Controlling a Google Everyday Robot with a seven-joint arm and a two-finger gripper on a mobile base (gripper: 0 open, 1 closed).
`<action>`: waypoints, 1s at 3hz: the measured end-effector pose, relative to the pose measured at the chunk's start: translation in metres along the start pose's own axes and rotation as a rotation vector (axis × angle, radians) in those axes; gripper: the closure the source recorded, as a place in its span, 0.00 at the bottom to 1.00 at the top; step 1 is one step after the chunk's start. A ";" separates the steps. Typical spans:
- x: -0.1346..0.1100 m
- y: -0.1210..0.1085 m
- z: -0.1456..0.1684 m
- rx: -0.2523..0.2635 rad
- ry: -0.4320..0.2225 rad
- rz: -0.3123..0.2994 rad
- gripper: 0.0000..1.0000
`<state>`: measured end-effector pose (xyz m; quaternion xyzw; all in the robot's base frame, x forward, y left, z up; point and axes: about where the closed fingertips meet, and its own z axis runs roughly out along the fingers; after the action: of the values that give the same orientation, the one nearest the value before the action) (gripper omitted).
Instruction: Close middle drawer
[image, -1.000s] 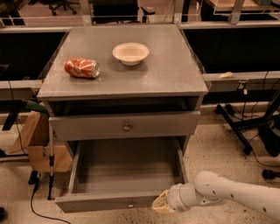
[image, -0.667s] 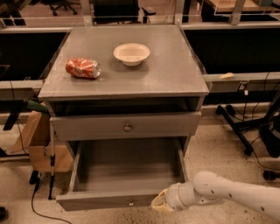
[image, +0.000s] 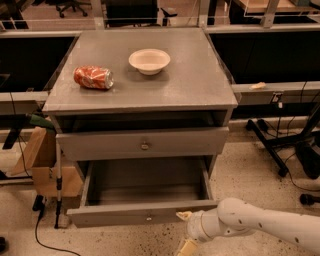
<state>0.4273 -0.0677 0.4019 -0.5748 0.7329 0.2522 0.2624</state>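
Observation:
The middle drawer (image: 142, 187) is the wide grey one pulled out low on the grey cabinet. Its long bare box is empty, and its slim front panel has a small dull knob (image: 148, 218). My gripper (image: 185, 232) is at the bottom of the view, just in front of the right part of that front panel. Its cream fingers are open and empty, and the upper fingertip (image: 184, 215) is at the panel's lower edge. The white arm (image: 260, 227) comes in from the right.
Above it a taller drawer front with a brass knob (image: 145, 146) stands slightly out. On the cabinet top (image: 190, 85) lie a crushed red can (image: 93, 77) and a white bowl (image: 149, 61). A cardboard box (image: 42, 160) and a cable are at the left, chair legs (image: 280, 145) at the right.
The middle drawer's front panel sits a little farther in towards the cabinet than before. The gripper stays at the panel's right part.

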 end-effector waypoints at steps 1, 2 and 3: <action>0.000 0.000 0.000 0.000 0.000 0.000 0.00; 0.000 -0.001 0.003 -0.015 -0.012 -0.013 0.00; 0.001 0.000 0.003 -0.012 -0.011 -0.016 0.00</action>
<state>0.4275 -0.0664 0.3994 -0.5808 0.7253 0.2578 0.2649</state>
